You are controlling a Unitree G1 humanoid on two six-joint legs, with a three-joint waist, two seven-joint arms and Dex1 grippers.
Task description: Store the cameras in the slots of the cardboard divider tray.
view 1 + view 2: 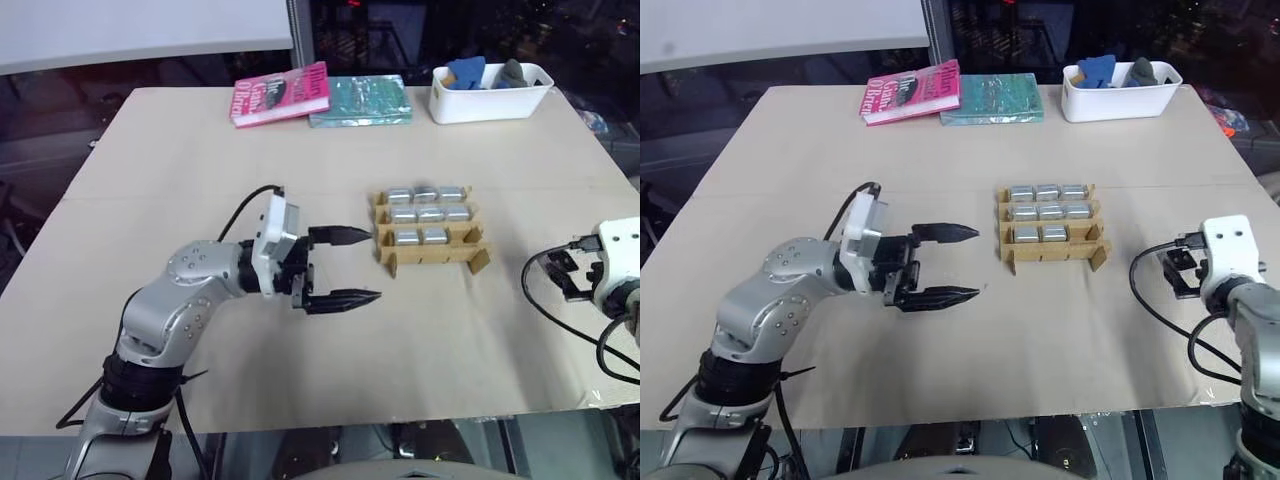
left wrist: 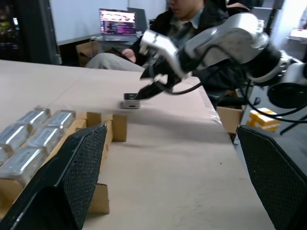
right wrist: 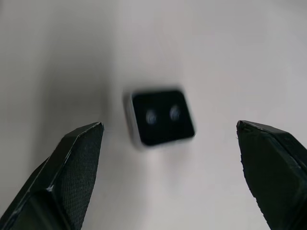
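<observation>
The cardboard divider tray (image 1: pixel 440 259) sits right of the table's middle, with several silver-grey cameras (image 1: pixel 430 213) in its slots; the right slot of its near row is empty. My left gripper (image 1: pixel 373 266) is open and level. It points at the tray's left end from a short way off and holds nothing. One loose camera (image 3: pixel 162 117) lies black face up on the table near the right edge. My right gripper (image 3: pixel 169 125) hangs open just above this loose camera (image 2: pixel 130 101), a finger (image 3: pixel 72 167) on either side, apart from it.
A pink book (image 1: pixel 282 94), a teal book (image 1: pixel 360 101) and a white bin (image 1: pixel 490 108) of blue and grey items line the far edge. A seated person (image 2: pixel 192 19) and a laptop (image 2: pixel 117 23) are beyond the table's right side.
</observation>
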